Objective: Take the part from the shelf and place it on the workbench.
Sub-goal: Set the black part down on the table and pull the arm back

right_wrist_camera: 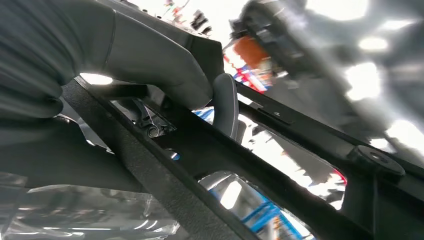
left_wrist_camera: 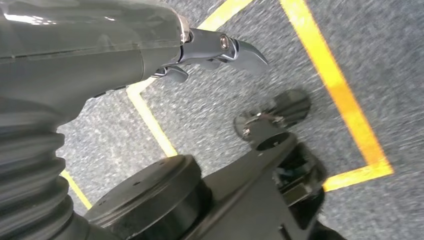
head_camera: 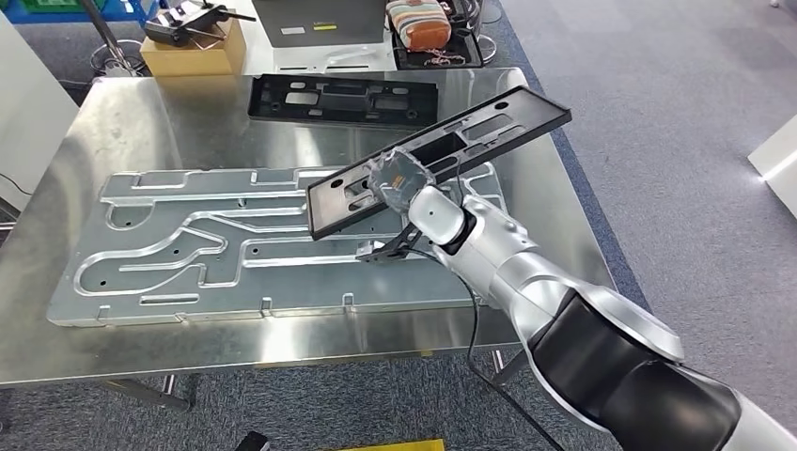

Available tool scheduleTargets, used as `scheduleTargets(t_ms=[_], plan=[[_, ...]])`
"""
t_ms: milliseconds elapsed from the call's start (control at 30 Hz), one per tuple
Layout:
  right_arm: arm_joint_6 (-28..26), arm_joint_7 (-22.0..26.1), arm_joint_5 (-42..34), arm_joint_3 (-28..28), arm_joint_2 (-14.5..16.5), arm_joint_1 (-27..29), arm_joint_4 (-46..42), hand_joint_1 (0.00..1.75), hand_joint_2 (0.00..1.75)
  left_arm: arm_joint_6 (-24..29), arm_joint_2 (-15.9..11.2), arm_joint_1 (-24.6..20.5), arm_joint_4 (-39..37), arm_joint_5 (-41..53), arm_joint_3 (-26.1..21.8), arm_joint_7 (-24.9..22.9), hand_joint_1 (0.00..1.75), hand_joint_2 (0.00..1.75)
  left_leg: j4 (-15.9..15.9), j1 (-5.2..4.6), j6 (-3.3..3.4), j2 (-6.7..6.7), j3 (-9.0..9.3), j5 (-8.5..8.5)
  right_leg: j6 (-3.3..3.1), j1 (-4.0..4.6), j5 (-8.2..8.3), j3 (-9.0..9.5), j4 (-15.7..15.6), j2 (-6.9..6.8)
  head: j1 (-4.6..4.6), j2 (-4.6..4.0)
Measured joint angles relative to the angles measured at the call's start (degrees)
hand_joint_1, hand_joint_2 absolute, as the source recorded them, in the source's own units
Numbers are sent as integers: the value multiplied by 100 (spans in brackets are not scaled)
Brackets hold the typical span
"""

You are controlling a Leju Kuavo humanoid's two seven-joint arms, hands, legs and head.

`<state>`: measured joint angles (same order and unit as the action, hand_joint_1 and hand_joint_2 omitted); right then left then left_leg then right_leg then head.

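My right hand point(head_camera: 399, 180) grips a long black plastic frame part point(head_camera: 489, 127) with cut-out slots, holding it tilted above the right side of the steel workbench point(head_camera: 122, 113). The right wrist view shows my thumb point(right_wrist_camera: 165, 65) and a finger point(right_wrist_camera: 226, 102) wrapped around a bar of the part point(right_wrist_camera: 200, 165). A second black frame part point(head_camera: 343, 99) lies flat on the far middle of the bench. My left hand point(left_wrist_camera: 215, 52) hangs over grey carpet with its fingers open and nothing in them.
A large grooved aluminium plate point(head_camera: 188, 244) covers much of the bench. Beyond the bench stand a cardboard box point(head_camera: 193, 52) and a tray holding a striped pouch point(head_camera: 418, 23). Yellow floor tape point(left_wrist_camera: 340, 90) crosses the carpet. Grey carpet lies to the right of the bench.
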<state>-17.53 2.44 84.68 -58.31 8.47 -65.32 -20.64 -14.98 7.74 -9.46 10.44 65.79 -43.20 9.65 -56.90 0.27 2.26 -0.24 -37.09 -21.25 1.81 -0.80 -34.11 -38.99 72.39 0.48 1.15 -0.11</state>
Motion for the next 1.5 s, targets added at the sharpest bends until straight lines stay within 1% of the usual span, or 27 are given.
scheduleTargets(t_ms=[33,67,100,133,167,200,233,267,300,333,367,400,500,533,633,767,967,1133,1267,1367,1500], plan=[[-28,20,-52,29,79,84,32,175,175,-3,-1,-2,-1,16,5,3,0,175,-3,-10,1,-18,49,-48,-7,4,43,-212,213,-3,-1,0],[-67,41,-110,73,160,162,68,175,175,-11,-2,3,-1,31,12,5,0,175,-7,-23,0,-39,105,-96,-29,14,199,-323,208,-6,-1,0],[-119,56,-173,125,247,226,104,175,175,-25,-2,14,-1,45,19,10,0,175,-9,-37,-3,-54,165,-145,-74,35,464,-326,-24,-7,-1,0],[-197,63,-231,180,323,270,138,175,175,-42,3,25,-1,54,25,18,0,175,-10,-47,-7,-64,219,-190,-148,74,789,-246,-424,-7,-1,0],[-307,66,-291,236,400,297,168,175,175,-59,21,34,-4,63,29,30,0,175,-16,-63,-19,-69,256,-231,-237,132,1060,-134,-843,-8,0,0],[-433,71,-345,293,469,318,190,175,175,-73,37,34,-7,73,32,48,0,175,-20,-72,-37,-72,278,-263,-314,175,1246,-30,-1201,-11,0,0],[-554,75,-390,351,539,342,208,175,175,-81,53,28,-9,85,33,63,0,175,-31,-80,-51,-74,285,-295,-353,203,1332,44,-1431,-12,1,0],[-650,78,-427,410,602,372,225,175,175,-85,64,21,-11,97,34,75,0,175,-41,-86,-64,-73,286,-321,-349,212,1326,82,-1523,-10,1,0],[-716,80,-454,468,668,404,237,175,175,-86,63,14,-10,109,34,82,0,175,-46,-83,-71,-72,288,-339,-324,201,1304,94,-1551,-5,1,0],[-760,79,-480,522,723,439,249,175,175,-86,65,11,-10,120,35,84,0,175,-50,-83,-73,-68,289,-355,-300,197,1289,97,-1549,4,2,0],[-800,80,-505,575,772,471,263,175,175,-84,65,9,-10,137,36,85,0,175,-47,-80,-82,-63,291,-363,-295,200,1275,94,-1543,12,1,0],[-841,93,-526,625,820,499,274,131,131,-82,65,5,-10,159,38,83,0,131,-45,-80,-90,-60,292,-369,-303,202,1267,90,-1540,18,1,0],[-954,131,-568,751,905,577,310,0,0,-80,62,-15,-10,245,72,65,0,131,-37,-80,-105,-53,298,-383,-321,208,1250,88,-1533,25,1,0],[-983,132,-575,784,916,600,321,0,0,-80,56,-21,-10,277,89,49,0,175,-35,-79,-107,-52,300,-385,-325,210,1247,88,-1532,25,1,0],[-1074,126,-594,865,926,656,353,0,0,-58,29,-32,-10,344,153,-5,0,175,-31,-76,-111,-50,305,-387,-330,210,1244,88,-1525,25,1,0],[-1208,117,-648,968,923,677,388,0,0,-9,24,-43,-10,338,176,-25,0,0,-31,-74,-114,-42,314,-385,-332,207,1247,93,-1522,28,1,0],[-1341,209,-860,1172,918,685,393,0,0,-12,32,-48,-10,257,176,-3,0,0,-32,-75,-114,-41,318,-379,-330,201,1254,99,-1520,28,1,0],[-1377,441,-1171,1487,952,706,304,0,0,92,37,-31,-10,192,169,59,0,0,-32,-75,-113,-41,318,-379,-330,198,1254,101,-1518,28,1,0],[-1529,729,-1201,1634,1040,863,-73,0,0,191,37,30,-10,110,125,95,0,0,-32,-75,-114,-38,320,-380,-330,197,1252,101,-1518,32,1,0],[-1472,769,-935,1615,1075,1162,-648,0,0,244,37,75,-10,72,62,97,0,0,-32,-75,-114,-41,321,-380,-328,198,1249,101,-1518,30,1,0],[-1172,519,-35,1319,1007,1676,-1700,0,0,261,40,104,-10,72,8,80,0,0,-32,-76,-118,-36,323,-384,-330,198,1247,101,-1518,38,1,0]])
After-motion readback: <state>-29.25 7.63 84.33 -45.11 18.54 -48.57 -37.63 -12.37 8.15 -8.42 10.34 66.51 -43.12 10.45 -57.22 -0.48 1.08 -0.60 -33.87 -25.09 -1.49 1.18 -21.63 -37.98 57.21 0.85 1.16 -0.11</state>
